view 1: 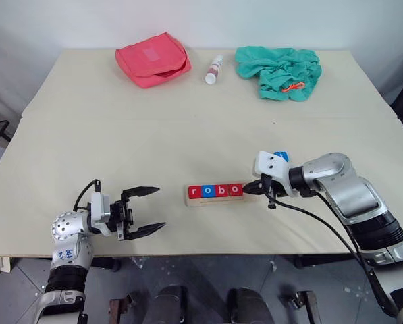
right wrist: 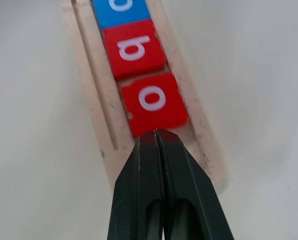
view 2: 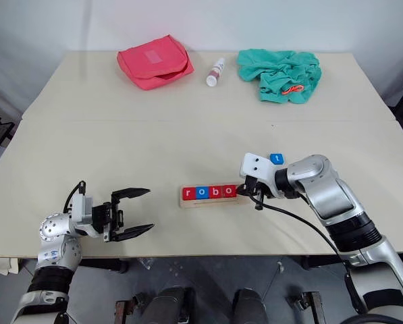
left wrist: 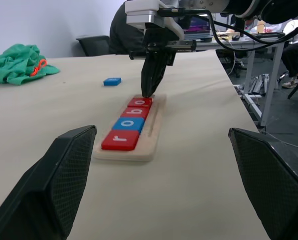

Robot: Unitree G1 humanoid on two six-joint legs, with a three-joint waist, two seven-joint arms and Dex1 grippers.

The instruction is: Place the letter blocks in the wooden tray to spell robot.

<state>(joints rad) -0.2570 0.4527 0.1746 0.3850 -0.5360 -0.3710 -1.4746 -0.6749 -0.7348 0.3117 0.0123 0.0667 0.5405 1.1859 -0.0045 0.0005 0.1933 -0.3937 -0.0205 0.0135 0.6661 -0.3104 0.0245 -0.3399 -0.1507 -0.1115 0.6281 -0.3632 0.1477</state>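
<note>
Currently right gripper (right wrist: 156,132), closed empty, nudges last red o (right wrist: 152,102); overpush could unseat it at tray's (right wrist: 201,130) 3 o'clock end.

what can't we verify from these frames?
- Whether the right pincer, shut, actually touches the last red o block: in the right wrist view its tips overlap the block's edge.
- The tray's empty end slot: in the head views the right pincer covers it.
- Print on the small white bottle: too small to read.
- The orange item on the green cloth: half buried in folds, unidentifiable.
- The blue t block: in the left eye view the right wrist partly hides it.
</note>
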